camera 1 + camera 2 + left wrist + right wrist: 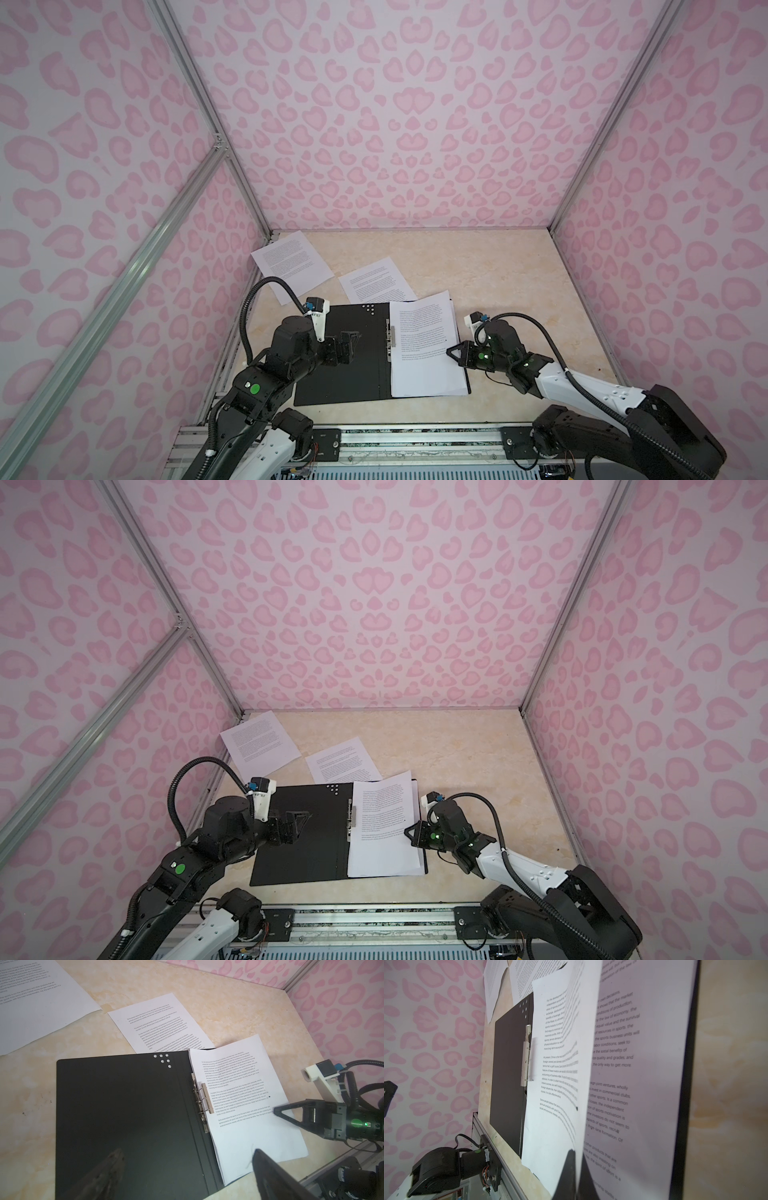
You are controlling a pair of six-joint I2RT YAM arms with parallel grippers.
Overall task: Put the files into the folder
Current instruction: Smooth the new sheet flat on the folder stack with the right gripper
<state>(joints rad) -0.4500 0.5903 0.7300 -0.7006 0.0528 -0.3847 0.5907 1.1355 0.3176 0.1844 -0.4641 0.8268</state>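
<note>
A beige marbled tabletop [511,270] sits inside pink leopard-print walls.

In both top views a thin black open folder [345,365] lies at centre, with its long axis running from 9 to 3 o'clock. A stack of white printed paper sheets [428,374] covers its 3 o'clock half. One loose printed sheet [291,266] lies at 11 o'clock of the folder, and another loose sheet [376,280] touches its 12 o'clock edge. The left gripper [348,338] hangs wide open over the bare 9 o'clock cover. The right gripper [451,352] meets the stack's 3 o'clock edge.

In the left wrist view, the metal clip [204,1099] runs along the spine, at 9 o'clock of the right gripper.

In the right wrist view, the top sheet [556,1084] curls up off the stack, pinched between the closed fingers [568,1172]. The right arm is nearer, and the clip likely lies straight ahead of it.
</note>
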